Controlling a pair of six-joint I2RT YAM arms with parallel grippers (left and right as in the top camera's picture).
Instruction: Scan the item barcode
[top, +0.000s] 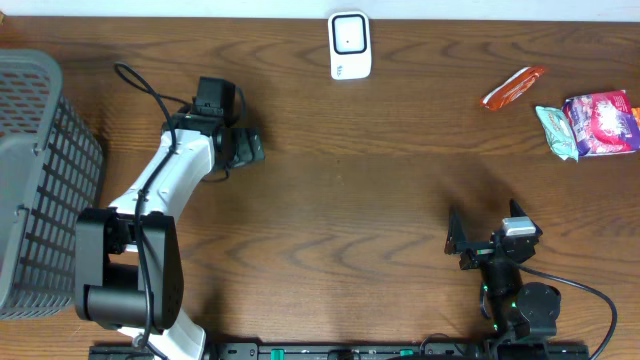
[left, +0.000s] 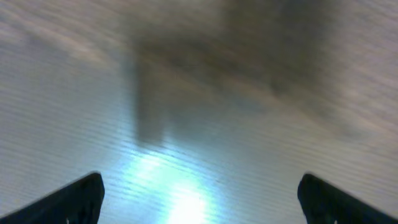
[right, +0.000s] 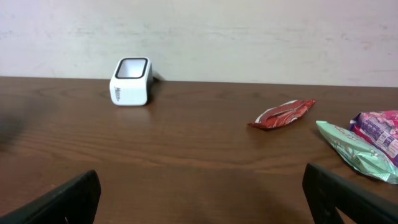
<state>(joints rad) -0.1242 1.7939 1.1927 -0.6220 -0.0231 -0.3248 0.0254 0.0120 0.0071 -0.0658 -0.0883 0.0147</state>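
Grey basket (top: 40, 180) crowds the desk's (top: 350, 200) left edge. Left hand (left: 199, 200) hangs wide, empty, over bare wood. White scanner (top: 350, 45) sits at the far edge. Right hand (right: 202, 202) is wide and empty near the front edge. Red packet (top: 513, 87), green packet (top: 555, 132) and pink packet (top: 600, 122) lie well beyond it, open wood between.

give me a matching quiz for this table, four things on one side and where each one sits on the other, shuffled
Things:
1 scanner
2 basket
3 red packet
4 green packet

Places:
a left edge of the table
b right beside the pink packet
c far edge, middle
d between scanner and green packet

Pairs: 1-c, 2-a, 3-d, 4-b
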